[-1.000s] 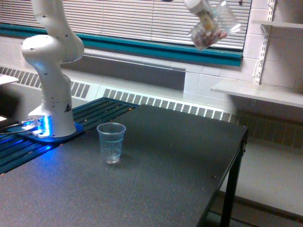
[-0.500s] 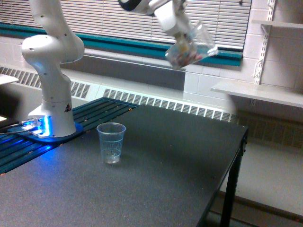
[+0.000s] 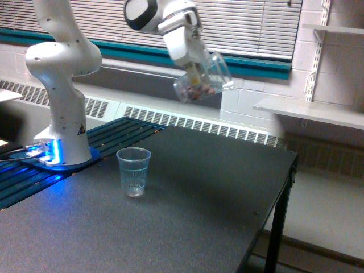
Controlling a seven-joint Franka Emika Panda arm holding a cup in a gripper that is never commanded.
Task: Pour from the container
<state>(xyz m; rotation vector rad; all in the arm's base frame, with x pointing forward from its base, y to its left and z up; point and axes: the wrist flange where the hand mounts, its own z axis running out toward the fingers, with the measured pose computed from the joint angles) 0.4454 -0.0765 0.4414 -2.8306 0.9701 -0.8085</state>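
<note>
My gripper point(image 3: 196, 69) is shut on the container point(image 3: 202, 79), a clear, wide, rounded cup with small pink, white and tan pieces lying in its lower side. It hangs tilted in the air, mouth up toward the exterior view's right, well above the table and to the upper right of the ribbed plastic cup. That taller tapered clear cup point(image 3: 133, 171) stands upright on the dark table point(image 3: 187, 216), and I cannot tell whether anything is in it. The fingers are mostly hidden behind the container.
The arm's white base point(image 3: 63, 114) stands at the exterior view's left on a blue-lit plate. The table's right edge point(image 3: 284, 187) drops off to the floor. A white shelf point(image 3: 310, 111) juts from the wall at the right, with blinds behind.
The gripper has carried the container down and toward the exterior view's left, from the top right corner toward the space above the cup. The plastic cup has not moved.
</note>
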